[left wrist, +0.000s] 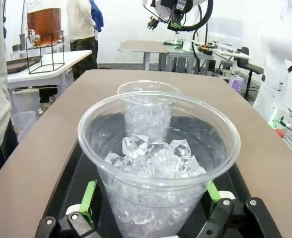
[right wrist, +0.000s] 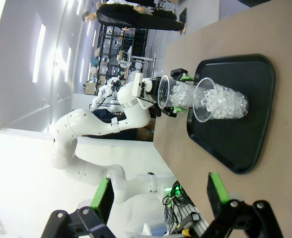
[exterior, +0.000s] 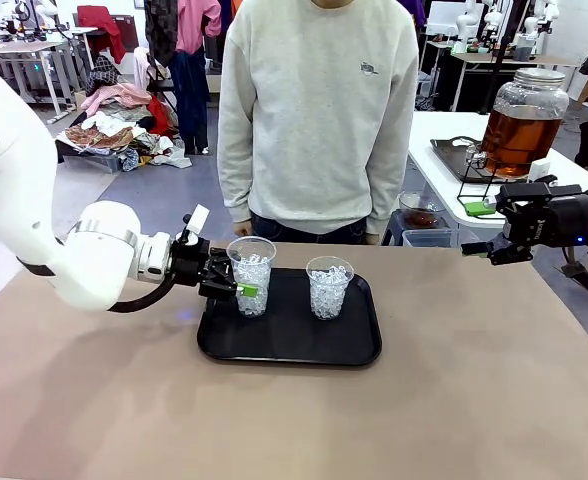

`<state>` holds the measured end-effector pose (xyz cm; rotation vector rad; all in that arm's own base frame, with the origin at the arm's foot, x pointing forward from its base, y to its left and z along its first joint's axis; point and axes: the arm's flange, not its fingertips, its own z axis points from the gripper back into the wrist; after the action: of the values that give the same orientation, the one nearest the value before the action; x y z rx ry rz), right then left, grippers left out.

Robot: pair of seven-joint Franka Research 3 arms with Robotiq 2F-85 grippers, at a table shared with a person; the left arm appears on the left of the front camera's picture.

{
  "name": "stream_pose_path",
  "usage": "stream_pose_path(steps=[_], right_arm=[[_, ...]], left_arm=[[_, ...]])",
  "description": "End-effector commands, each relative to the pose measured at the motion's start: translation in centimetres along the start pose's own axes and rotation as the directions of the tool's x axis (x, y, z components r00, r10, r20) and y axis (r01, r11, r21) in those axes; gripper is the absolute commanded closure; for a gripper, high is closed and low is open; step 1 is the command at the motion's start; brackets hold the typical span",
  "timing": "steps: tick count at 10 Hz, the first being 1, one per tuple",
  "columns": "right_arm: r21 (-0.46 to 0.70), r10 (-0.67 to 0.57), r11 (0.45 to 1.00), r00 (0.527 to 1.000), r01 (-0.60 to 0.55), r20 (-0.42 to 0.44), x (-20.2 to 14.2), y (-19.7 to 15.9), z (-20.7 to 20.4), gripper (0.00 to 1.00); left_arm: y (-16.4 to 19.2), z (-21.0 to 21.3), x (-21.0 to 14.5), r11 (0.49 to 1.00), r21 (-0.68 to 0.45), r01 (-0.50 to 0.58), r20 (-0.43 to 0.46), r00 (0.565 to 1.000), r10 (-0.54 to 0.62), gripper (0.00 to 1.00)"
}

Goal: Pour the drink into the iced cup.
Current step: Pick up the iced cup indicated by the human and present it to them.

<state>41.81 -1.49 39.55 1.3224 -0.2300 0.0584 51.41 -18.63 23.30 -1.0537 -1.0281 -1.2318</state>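
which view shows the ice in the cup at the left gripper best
The left wrist view: it looks into the cup from close, so single ice cubes show, the left gripper's open fingers either side. The front view shows it small, side-on; the right wrist view, far off and sideways.

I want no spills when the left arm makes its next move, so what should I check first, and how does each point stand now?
1. Left tool astride the left cup, jaws open: ok.
2. That cup upright, iced, on the tray: ok.
3. Right cup stands apart from it: ok.
4. Pads touching the cup wall: cannot tell.
5. Right tool holds the drink: not ok. It is open and empty, and the amber drink is in the jar.
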Motion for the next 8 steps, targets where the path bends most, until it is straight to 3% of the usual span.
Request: stream_pose_path(steps=[1,4,5,7,8], right_arm=[[-0.002,0.001,1.000,1.000,-0.001,0.006,-0.08,0.15,0.05,0.00],[-0.002,0.001,1.000,1.000,-0.001,0.006,-0.08,0.15,0.05,0.00],[-0.002,0.001,1.000,1.000,-0.001,0.006,-0.08,0.15,0.05,0.00],[-0.002,0.001,1.000,1.000,-0.001,0.006,-0.08,0.15,0.05,0.00],[-0.002,0.001,1.000,1.000,-0.001,0.006,-0.08,0.15,0.05,0.00]], left_arm=[[0.30,-0.89,0.19,1.000,0.001,-0.017,0.026,1.000,0.017,0.00],[0.19,-0.91,0.23,1.000,0.004,-0.022,0.027,0.999,0.022,0.00],[0.15,-0.90,0.20,1.000,0.003,-0.025,0.027,0.999,0.025,0.12],[0.11,-0.82,0.26,1.000,0.008,-0.024,0.035,0.999,0.023,0.44],[0.04,-0.85,0.35,1.000,0.005,-0.018,0.035,0.999,0.018,0.44]])
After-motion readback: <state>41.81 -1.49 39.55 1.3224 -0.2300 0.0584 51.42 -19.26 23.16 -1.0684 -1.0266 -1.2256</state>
